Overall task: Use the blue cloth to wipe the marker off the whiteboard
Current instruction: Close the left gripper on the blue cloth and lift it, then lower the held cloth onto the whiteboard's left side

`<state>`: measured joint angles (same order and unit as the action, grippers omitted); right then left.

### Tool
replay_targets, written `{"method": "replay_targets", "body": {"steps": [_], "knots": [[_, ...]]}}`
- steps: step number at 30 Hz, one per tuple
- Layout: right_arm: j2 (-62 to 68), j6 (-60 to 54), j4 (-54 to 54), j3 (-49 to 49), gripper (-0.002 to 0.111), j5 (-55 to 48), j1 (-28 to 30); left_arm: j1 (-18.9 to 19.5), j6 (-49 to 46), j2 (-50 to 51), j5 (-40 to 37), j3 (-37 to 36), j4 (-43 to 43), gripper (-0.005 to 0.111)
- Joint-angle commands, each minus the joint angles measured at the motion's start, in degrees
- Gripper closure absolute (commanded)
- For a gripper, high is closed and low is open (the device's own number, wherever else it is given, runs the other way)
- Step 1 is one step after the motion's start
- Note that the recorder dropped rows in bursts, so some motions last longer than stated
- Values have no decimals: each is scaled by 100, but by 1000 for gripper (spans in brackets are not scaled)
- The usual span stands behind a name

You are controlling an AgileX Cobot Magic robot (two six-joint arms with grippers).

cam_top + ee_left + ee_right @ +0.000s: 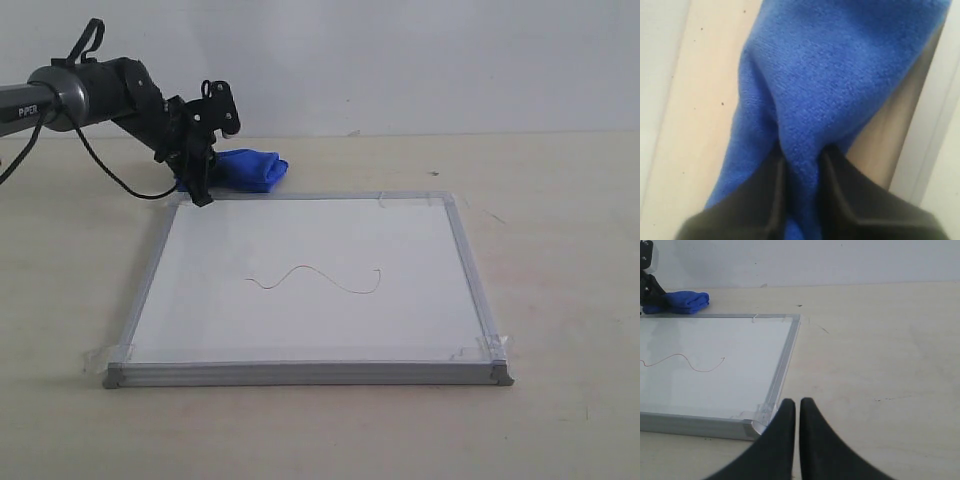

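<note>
We see the whiteboard (300, 330) lying flat on the desk (570, 260), with the marker line (315, 277) running as a thin wavy stroke across its middle. The blue cloth (252, 168) sits on the desk just beyond the board's far left corner, well apart from the line. The left end effector (800, 165) pinches a fold of it between two black fingers. The right end effector (797, 407) hovers over bare desk beside the board's near right corner, its fingers pressed almost together and gripping nothing.
</note>
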<state>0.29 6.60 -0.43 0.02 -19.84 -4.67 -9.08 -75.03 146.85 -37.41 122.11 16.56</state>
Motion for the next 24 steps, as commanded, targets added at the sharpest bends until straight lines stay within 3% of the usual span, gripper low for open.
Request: {"method": "replay_targets", "body": {"steps": [1, 11, 17, 24], "knots": [[-29, -14, -17, -2, 108, 26, 15, -11, 166, 61, 118, -25, -114, 102], [-29, -14, -17, -2, 108, 26, 15, 2, 1202, -693, 348, -25, -129, 102], [-29, -14, -17, -2, 108, 26, 15, 225, 1634, -1189, -681, -25, 17, 102], [-29, -14, -17, -2, 108, 38, 15, 485, 2305, -1482, -2707, -25, 1495, 102]]}}
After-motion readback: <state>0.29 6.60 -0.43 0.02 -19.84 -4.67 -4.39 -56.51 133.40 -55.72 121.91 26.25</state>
